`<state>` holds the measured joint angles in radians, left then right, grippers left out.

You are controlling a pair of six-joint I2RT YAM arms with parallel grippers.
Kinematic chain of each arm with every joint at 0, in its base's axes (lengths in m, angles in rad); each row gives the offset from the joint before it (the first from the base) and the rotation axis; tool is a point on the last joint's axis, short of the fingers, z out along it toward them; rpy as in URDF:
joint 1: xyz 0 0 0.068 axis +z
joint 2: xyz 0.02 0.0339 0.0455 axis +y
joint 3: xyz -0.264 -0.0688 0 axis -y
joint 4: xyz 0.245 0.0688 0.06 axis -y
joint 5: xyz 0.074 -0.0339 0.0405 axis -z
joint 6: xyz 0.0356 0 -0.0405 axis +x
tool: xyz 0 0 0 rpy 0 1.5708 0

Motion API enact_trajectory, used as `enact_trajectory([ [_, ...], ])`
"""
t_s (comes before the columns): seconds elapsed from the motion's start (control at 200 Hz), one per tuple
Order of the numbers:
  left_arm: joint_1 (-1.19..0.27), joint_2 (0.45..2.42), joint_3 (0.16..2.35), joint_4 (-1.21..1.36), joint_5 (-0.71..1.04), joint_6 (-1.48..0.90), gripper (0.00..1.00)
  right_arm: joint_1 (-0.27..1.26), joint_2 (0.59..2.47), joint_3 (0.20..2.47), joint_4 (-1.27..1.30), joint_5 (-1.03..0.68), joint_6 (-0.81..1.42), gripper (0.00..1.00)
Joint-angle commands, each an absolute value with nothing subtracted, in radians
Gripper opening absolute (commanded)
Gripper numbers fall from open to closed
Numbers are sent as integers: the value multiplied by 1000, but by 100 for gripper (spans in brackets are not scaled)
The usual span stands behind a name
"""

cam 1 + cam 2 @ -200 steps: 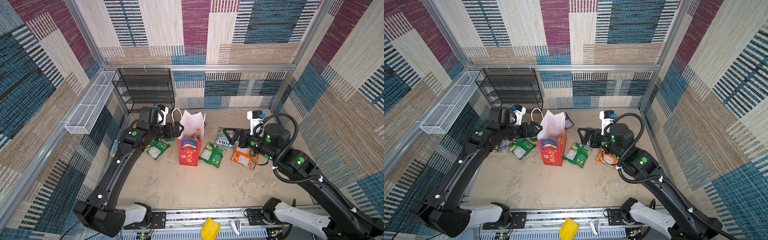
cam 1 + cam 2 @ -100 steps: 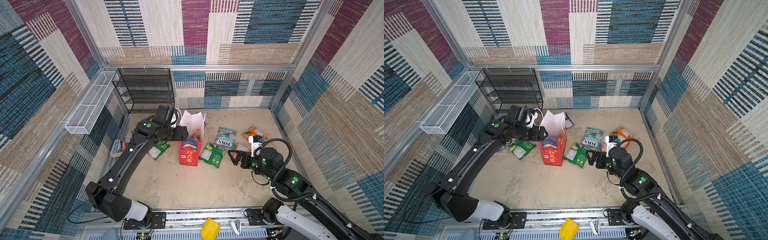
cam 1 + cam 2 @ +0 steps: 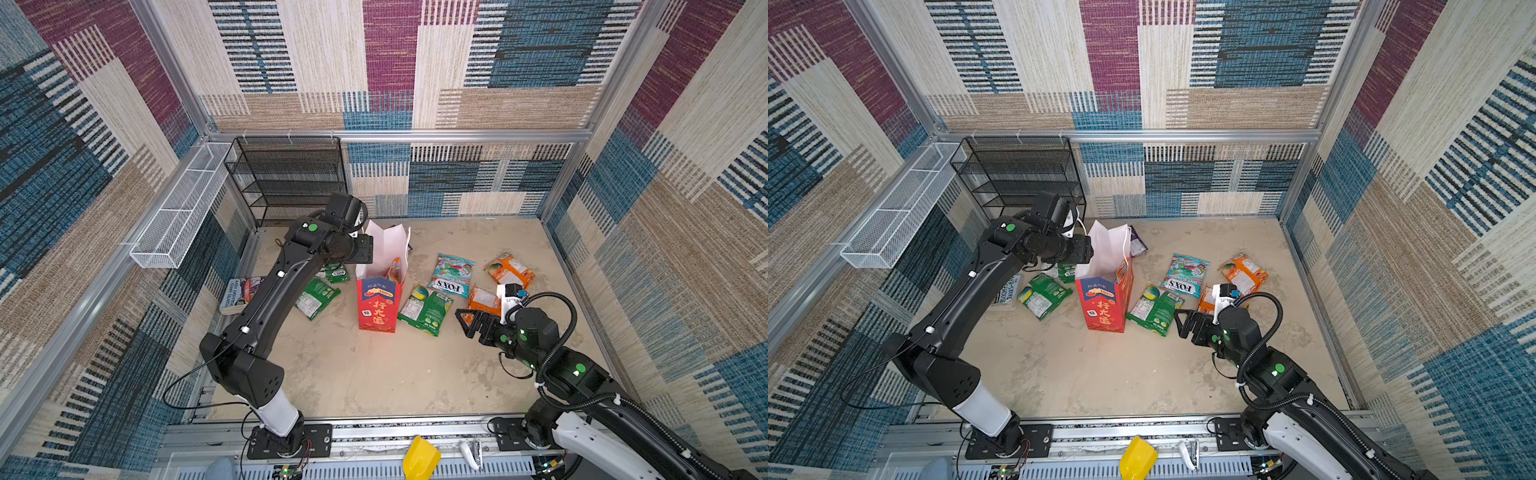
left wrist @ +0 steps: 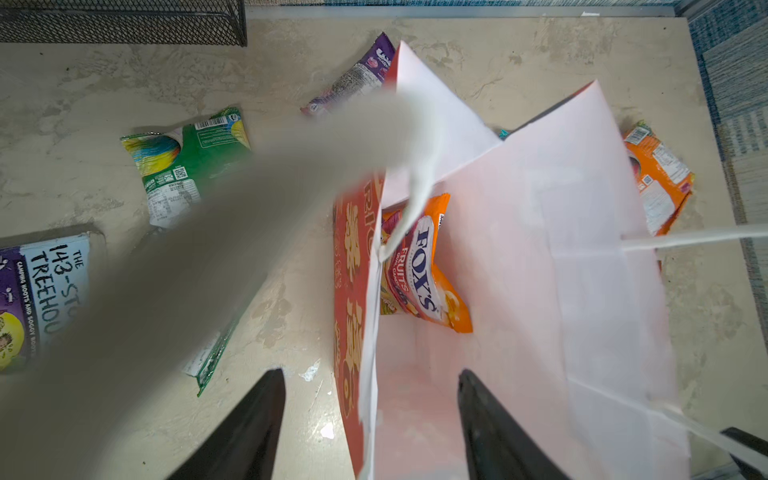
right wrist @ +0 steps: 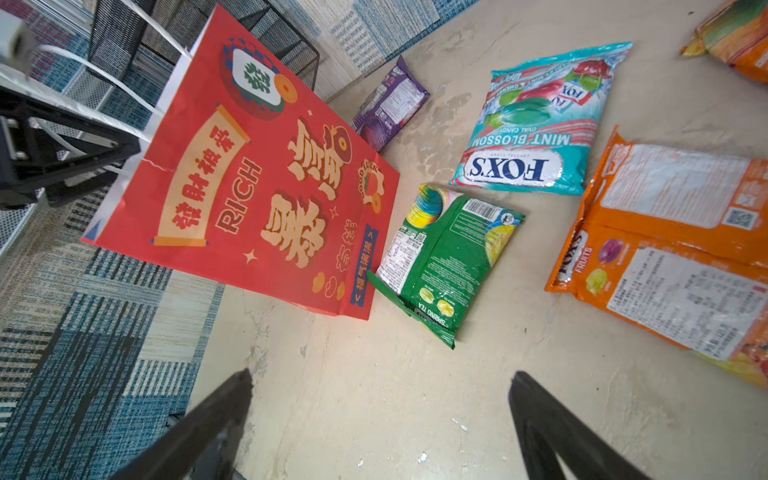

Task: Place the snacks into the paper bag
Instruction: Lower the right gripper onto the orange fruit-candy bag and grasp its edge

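The bag (image 3: 376, 307) stands upright at centre in both top views. At its rim the left claw (image 4: 370, 374) straddles one wall, jaws apart, unclamped; an orange pouch (image 4: 419, 270) lies inside. The right claw (image 5: 380, 378) is wide and empty, with a green pouch (image 5: 444, 257) near it on the floor.

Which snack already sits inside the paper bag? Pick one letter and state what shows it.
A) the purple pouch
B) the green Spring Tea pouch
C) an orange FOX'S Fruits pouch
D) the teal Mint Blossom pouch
C: the left wrist view looks down into the open paper bag, and the orange FOX'S Fruits pouch lies between its white inner walls.
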<state>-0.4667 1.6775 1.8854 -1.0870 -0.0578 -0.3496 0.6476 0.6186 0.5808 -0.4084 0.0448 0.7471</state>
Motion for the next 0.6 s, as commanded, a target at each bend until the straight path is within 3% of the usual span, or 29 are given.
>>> enact_trajectory([
  [0.0, -468, 1706, 1902, -1111, -96, -379, 58, 648, 627, 591, -357, 64, 753, 99],
  [0.185, -467, 1730, 1899, -1109, -79, -399, 28, 647, 676, 575, -357, 87, 741, 100],
  [0.331, -468, 1741, 1895, -1109, -95, -434, 0, 647, 665, 472, -214, 38, 776, 97],
  [0.596, -467, 1699, 1832, -1087, -92, -499, 0, 615, 682, 514, -417, 270, 866, 100],
])
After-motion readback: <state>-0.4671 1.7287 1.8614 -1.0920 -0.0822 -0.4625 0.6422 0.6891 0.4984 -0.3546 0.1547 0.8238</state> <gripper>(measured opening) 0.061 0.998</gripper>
